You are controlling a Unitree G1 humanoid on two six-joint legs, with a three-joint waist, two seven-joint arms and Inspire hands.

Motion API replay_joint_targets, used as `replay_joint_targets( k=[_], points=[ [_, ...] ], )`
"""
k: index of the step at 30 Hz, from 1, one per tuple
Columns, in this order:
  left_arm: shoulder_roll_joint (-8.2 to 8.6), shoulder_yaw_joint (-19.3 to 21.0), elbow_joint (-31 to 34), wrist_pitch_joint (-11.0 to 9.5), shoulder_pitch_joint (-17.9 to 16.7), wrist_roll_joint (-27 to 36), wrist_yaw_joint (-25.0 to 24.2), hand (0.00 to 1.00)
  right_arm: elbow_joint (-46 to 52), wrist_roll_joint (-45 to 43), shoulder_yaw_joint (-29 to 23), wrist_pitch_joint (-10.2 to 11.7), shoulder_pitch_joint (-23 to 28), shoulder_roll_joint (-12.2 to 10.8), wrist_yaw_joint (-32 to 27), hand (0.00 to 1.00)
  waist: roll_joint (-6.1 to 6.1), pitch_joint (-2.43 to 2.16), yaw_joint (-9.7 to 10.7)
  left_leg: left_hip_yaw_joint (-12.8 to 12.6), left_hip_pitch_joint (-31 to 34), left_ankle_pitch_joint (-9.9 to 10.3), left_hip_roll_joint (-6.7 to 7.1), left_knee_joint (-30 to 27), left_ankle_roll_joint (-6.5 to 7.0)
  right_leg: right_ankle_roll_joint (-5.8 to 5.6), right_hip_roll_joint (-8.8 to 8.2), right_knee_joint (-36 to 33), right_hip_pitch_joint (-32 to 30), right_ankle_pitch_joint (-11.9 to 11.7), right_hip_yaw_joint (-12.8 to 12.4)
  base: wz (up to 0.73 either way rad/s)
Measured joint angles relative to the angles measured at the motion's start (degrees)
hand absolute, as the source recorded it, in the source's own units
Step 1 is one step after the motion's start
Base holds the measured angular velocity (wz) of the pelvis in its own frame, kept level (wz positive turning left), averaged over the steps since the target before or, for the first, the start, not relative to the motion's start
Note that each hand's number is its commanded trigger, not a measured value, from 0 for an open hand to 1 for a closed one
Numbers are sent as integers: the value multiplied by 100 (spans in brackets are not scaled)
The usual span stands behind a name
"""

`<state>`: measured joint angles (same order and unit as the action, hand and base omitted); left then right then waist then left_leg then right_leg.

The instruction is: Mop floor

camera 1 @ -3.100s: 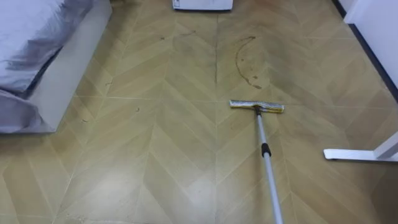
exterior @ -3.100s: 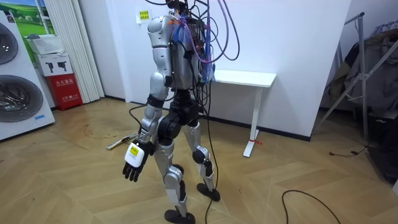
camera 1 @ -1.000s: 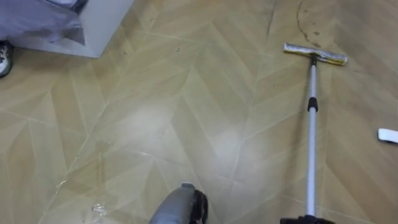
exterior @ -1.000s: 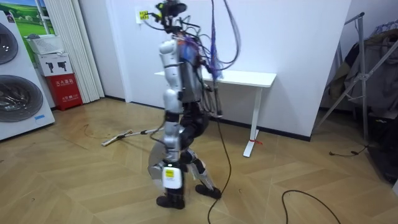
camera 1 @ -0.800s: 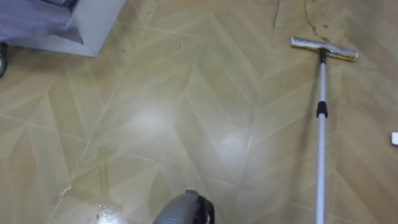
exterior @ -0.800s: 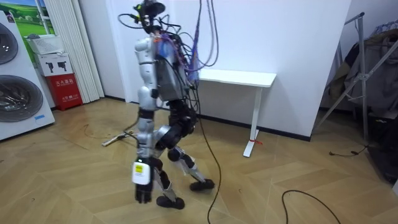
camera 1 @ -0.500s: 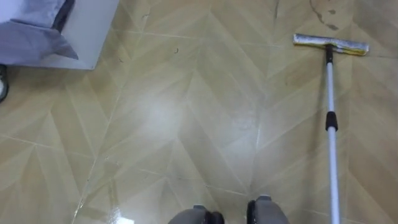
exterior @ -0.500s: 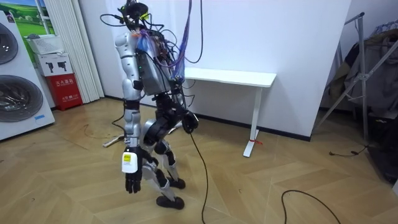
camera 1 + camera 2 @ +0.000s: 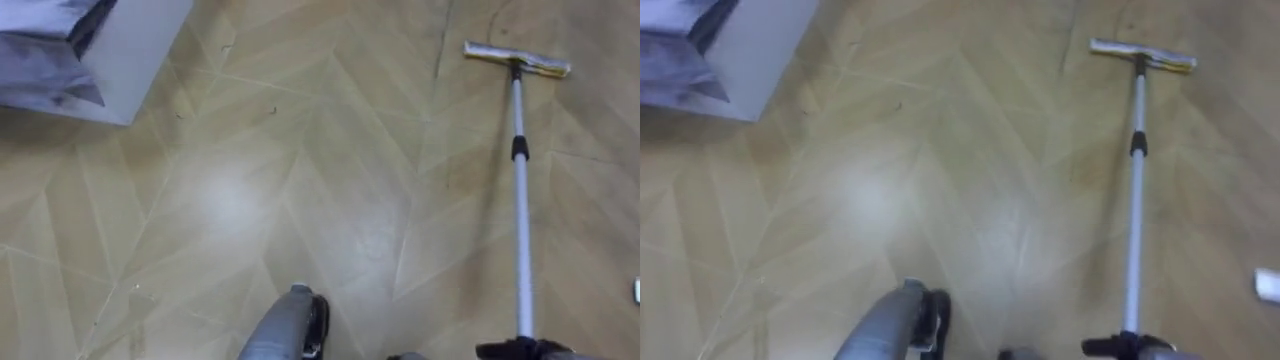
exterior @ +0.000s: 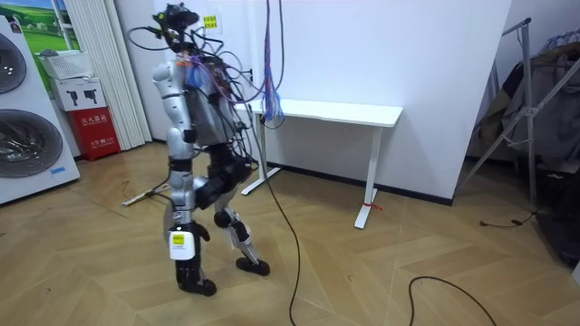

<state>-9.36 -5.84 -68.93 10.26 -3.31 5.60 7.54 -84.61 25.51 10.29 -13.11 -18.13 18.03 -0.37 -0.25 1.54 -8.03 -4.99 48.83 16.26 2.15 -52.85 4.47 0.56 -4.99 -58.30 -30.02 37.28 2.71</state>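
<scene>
In the room view the robot stands on the wooden floor in the left half of the frame, in front of one white tabletop; its left hand hangs by its leg in the lower left, apart from the mop; I cannot tell if this hand is open or closed.

In the eye views one bed sits in the upper left; it has a smooth white side and a crumpled grey sheet on top; the floor is made of shiny tan boards laid in zigzags. The one mop is held up by its pole at the right; its head rests on the floor and is flat, thin and yellowish, in the upper right; its pole is long, straight and silver, with one black ring, and runs down to the lower right. There the right hand shows at the bottom edge; its dark fingers are closed across the near end of the pole.
</scene>
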Motion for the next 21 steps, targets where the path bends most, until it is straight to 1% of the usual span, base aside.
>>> replay_joint_targets(
  k=[1,2,3,4,5,6,7,8,9,10,11,12,13,14,15,16,17,18,19,20,21],
  points=[
    [6,6,5,13,0,-24,-43,0,-9,127,25,1,191,41,46,100,-3,-2,-10,-76,-132,118,91,-17,203,-200,-61,-183,42,-122,-98,27],
    [19,14,7,27,6,-29,-44,0,-29,120,25,2,295,59,61,100,-2,-3,6,-115,-201,165,148,-14,292,-241,-103,-336,29,-233,-137,24],
    [58,20,33,50,75,-68,-43,0,-67,87,31,1,535,120,61,100,70,-15,29,-124,-329,285,256,9,386,-304,-90,-598,-17,-537,-313,25],
    [107,21,28,58,160,-137,-29,0,-94,52,63,-3,818,196,41,100,167,-60,68,-89,-422,378,359,68,459,-363,-74,-823,-109,-864,-453,27],
    [114,21,34,58,218,-141,-13,0,-108,39,96,-5,954,210,13,100,200,-69,108,-74,-471,412,402,121,493,-376,-64,-952,-178,-987,-499,24],
    [118,29,45,55,332,-136,75,0,-107,-51,104,-7,1202,186,-70,100,253,-80,177,-40,-538,448,478,238,531,-368,39,-1100,-425,-1052,-587,16],
    [165,76,45,40,446,-173,164,0,-107,-124,103,-18,1431,131,-193,100,345,-81,225,12,-617,469,481,366,541,-341,146,-1115,-755,-1037,-571,10],
    [194,116,43,20,480,-173,218,0,-107,-131,101,-18,1533,85,-255,100,377,-75,277,32,-675,470,482,442,542,-331,177,-1035,-923,-1036,-516,-3],
    [219,112,28,-13,486,-134,294,0,-108,-136,101,-27,1698,-35,-333,100,421,-73,328,60,-824,468,482,615,539,-290,224,-697,-1207,-1059,-478,-11],
    [244,97,13,-11,470,-131,326,0,-107,-138,101,-63,1854,-165,-371,100,430,-75,406,60,-968,468,481,767,538,-218,193,-73,-1342,-1147,-427,-13],
    [252,86,15,-8,458,-133,332,0,-107,-152,100,-99,1912,-227,-374,100,431,-74,445,67,-1030,481,481,823,514,-180,200,325,-1371,-1237,-402,-11],
    [272,56,16,14,443,-126,337,0,-106,-187,80,-177,2007,-331,-370,100,441,-70,490,80,-1125,538,479,876,466,-136,224,981,-1429,-1566,-381,0],
    [326,51,15,34,429,-101,341,0,-95,-229,34,-201,2106,-391,-369,100,501,-83,513,134,-1184,626,455,844,419,-55,240,1122,-1421,-1973,-296,0],
    [344,30,17,43,415,-44,340,0,-90,-239,19,-205,2118,-406,-372,100,525,-103,503,162,-1194,659,425,825,375,-25,269,1151,-1393,-1987,-249,-22],
    [338,13,15,79,388,2,337,0,-61,-283,2,-233,2076,-437,-372,100,488,-90,425,208,-1215,707,403,744,288,45,313,1117,-1386,-1979,-200,-46],
    [336,33,8,105,333,18,337,0,-55,-335,-31,-265,1987,-439,-381,100,451,-58,392,227,-1207,773,365,521,164,154,273,986,-1355,-1901,-51,-49],
    [332,32,-2,120,301,40,336,0,-73,-361,-31,-276,1932,-437,-385,100,446,-49,387,233,-1183,789,348,325,132,194,225,917,-1321,-1824,-5,-32],
    [324,48,-1,157,228,49,334,0,-124,-409,-29,-320,1773,-426,-383,100,391,-22,377,228,-1069,780,310,-167,40,277,187,703,-1249,-1577,79,-9],
    [295,38,1,184,184,68,332,0,-244,-408,-28,-317,1609,-405,-380,100,345,-19,354,200,-889,675,256,-801,-158,308,192,417,-1226,-1326,87,0],
    [269,12,7,194,165,80,332,0,-280,-427,-28,-327,1491,-386,-381,100,319,-16,339,196,-795,595,244,-1098,-292,295,191,261,-1225,-1197,77,9],
    [205,-20,23,199,119,147,331,0,-304,-495,-28,-411,1240,-320,-378,100,256,4,317,196,-591,398,230,-1641,-528,275,194,-22,-1232,-965,30,11]
  ],
)
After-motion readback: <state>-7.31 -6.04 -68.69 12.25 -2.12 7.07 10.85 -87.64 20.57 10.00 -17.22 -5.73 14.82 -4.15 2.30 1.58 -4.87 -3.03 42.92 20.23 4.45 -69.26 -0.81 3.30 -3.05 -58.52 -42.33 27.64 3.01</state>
